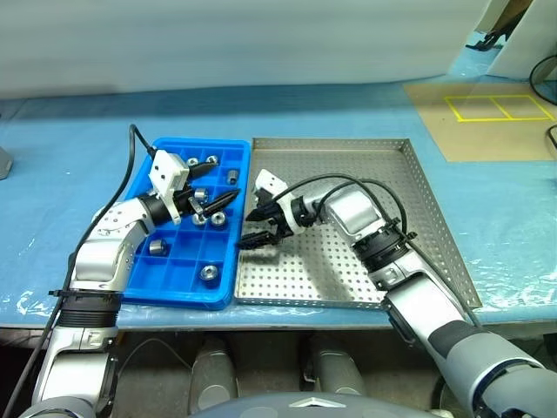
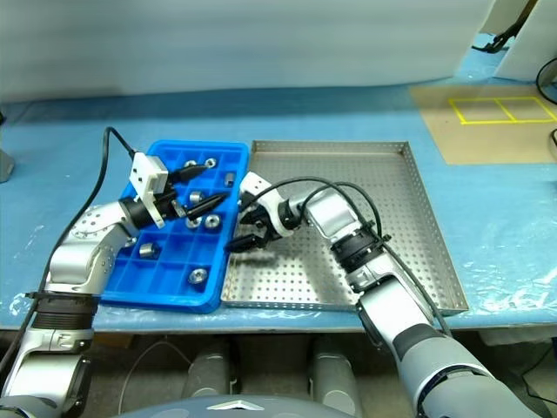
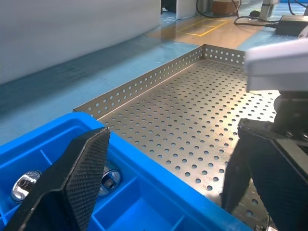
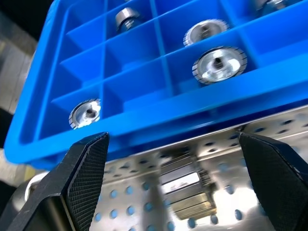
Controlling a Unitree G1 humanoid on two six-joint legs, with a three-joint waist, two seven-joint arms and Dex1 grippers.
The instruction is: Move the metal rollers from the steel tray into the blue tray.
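Note:
Several shiny metal rollers [image 1: 209, 273] lie in separate compartments of the blue tray [image 1: 174, 292], which stands left of the steel tray [image 1: 435, 235] and touches it. My left gripper [image 1: 226, 178] hovers over the blue tray's far right part, open and holding nothing. My right gripper [image 1: 245, 231] hangs low over the steel tray's left rim, pointing at the blue tray, also open and holding nothing. In the right wrist view, rollers [image 4: 219, 65] rest in the blue compartments just beyond my fingertips [image 4: 84, 175].
Both trays sit on a table under blue sheeting [image 1: 70, 148], near its front edge. A brown board with yellow tape squares [image 1: 496, 109] lies at the far right. A black cable [image 1: 130, 152] trails from my left wrist across the sheeting.

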